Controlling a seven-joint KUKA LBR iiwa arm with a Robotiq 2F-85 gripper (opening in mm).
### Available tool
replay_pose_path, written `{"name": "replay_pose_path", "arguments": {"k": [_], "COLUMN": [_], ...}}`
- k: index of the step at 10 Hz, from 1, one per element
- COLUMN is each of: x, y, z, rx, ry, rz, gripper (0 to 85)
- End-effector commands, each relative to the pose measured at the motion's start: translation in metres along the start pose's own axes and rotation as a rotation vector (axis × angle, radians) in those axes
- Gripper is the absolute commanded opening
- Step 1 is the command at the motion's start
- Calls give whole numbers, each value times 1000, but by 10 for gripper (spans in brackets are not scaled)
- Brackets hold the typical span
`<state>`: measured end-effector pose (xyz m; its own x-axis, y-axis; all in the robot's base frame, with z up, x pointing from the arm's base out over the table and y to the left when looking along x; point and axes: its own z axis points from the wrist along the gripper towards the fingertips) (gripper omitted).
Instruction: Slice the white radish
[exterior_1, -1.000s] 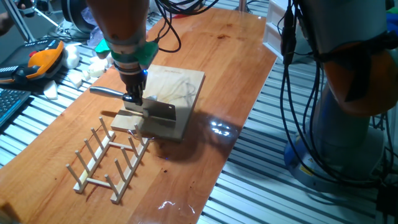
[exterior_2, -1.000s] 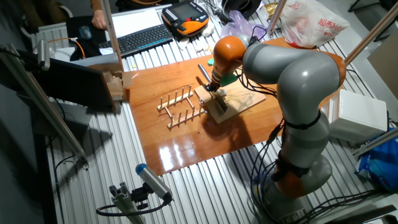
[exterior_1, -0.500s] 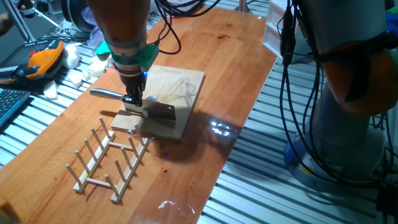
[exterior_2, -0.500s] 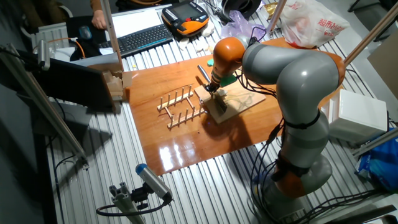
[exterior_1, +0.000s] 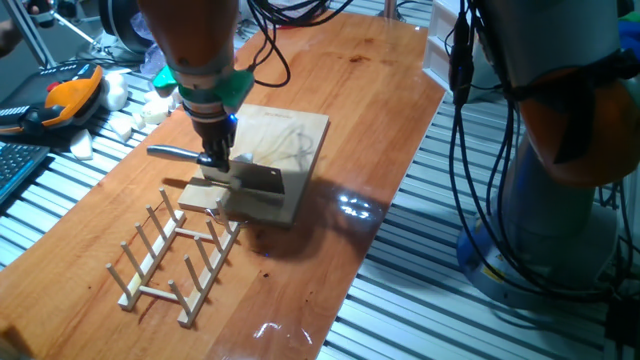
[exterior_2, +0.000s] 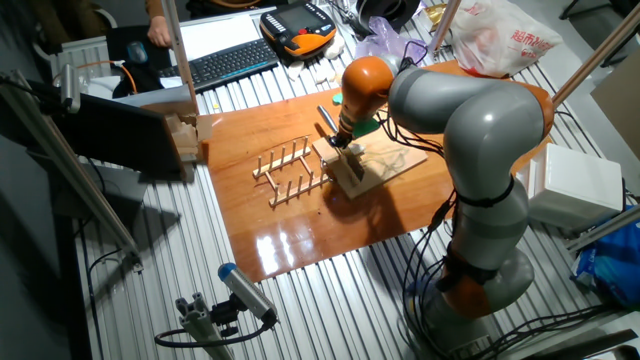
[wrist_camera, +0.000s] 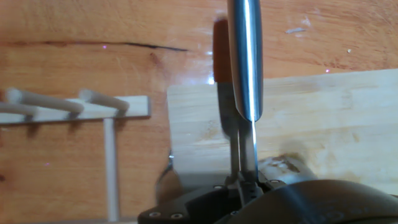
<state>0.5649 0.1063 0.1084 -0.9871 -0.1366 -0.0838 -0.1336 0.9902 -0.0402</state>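
Note:
My gripper (exterior_1: 212, 160) is shut on a steel knife (exterior_1: 255, 180). Its handle (exterior_1: 168, 152) sticks out to the left and its broad blade rests on the near end of the wooden cutting board (exterior_1: 285, 135). In the hand view the handle (wrist_camera: 244, 56) runs up the middle and the thin blade spine (wrist_camera: 249, 149) lies over the board (wrist_camera: 323, 112). A pale lump that looks like the white radish (wrist_camera: 281, 163) lies just right of the blade, partly covered by the gripper body. The arm and knife partly hide it in both fixed views, where the gripper (exterior_2: 343, 143) stands over the board.
A wooden peg rack (exterior_1: 178, 255) lies on the table right in front of the board. Loose white chunks (exterior_1: 148, 110) and an orange teach pendant (exterior_1: 68, 95) sit past the table's left edge. A plastic bag (exterior_2: 500, 35) lies at the far side.
The knife handle and gripper have barely moved. Nothing else has moved.

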Motion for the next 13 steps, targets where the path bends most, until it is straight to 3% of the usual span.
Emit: {"name": "replay_pose_path", "arguments": {"k": [1, 3, 5, 8, 13], "x": [0, -3, -8, -12, -11], "y": [2, -8, -17, -25, -25], "z": [-7, -20, -24, -23, -16], "rx": [12, 18, 25, 20, 10], "ry": [7, 31, 32, 35, 27], "rz": [1, -19, -34, -49, -46], "gripper": [0, 0, 0, 0, 0]}}
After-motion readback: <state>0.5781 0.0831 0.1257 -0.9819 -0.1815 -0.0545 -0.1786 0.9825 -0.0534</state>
